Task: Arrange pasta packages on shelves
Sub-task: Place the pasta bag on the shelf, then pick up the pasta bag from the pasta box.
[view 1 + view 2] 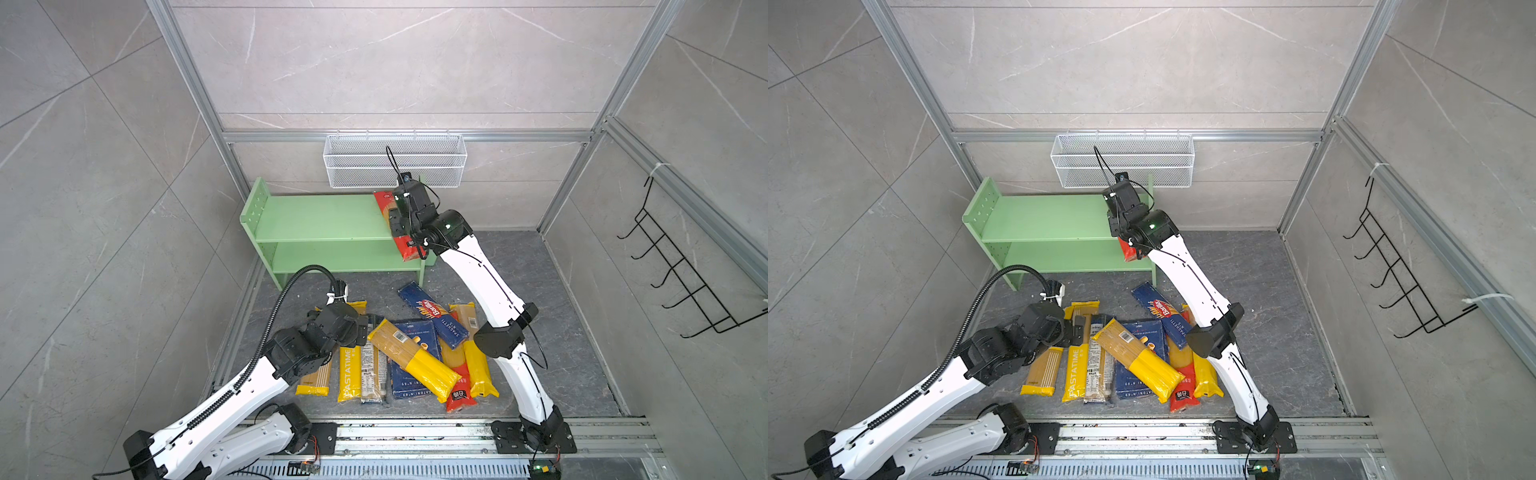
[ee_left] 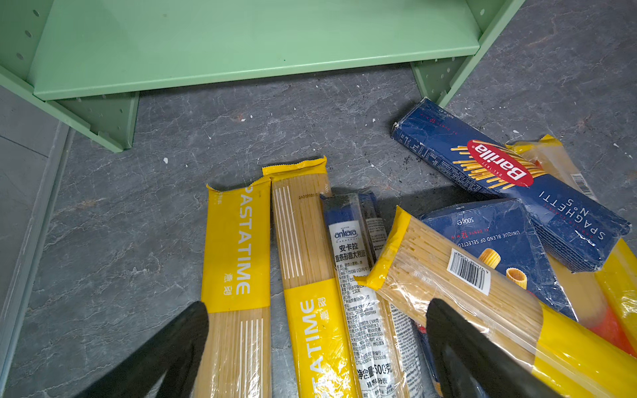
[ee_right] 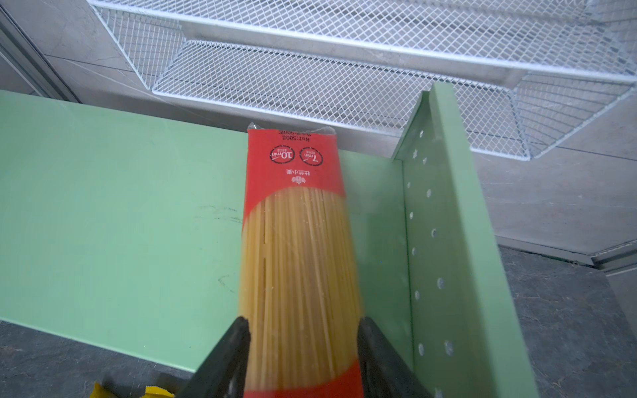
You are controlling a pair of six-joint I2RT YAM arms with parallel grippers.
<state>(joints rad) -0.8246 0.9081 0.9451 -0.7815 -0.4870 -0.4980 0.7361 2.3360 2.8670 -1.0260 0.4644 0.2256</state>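
Red-ended clear bag of spaghetti (image 3: 296, 241) is at the right end of the top board of the pale green two-tier shelf (image 1: 316, 216). It is close beside the perforated side panel, and its near end sticks out past the front edge. The right hand (image 3: 303, 325) has its two black fingers on both sides of this bag, very close to it. If they grip it or only stand beside it, I cannot tell.

So one package is at the shelf, I judge, but maybe not yet settled. Apart from it, both boards are bare. All other packages lie in a heap on the dark grey table (image 1: 540, 291) in front of the shelf: a yellow PASTATIME bag (image 2: 238, 248), a dark blue Barilla spaghetti box (image 2: 499, 172) and several more. The left hand (image 2: 319, 305) hangs above this heap, fully spread and empty. Nearly the whole task is left.
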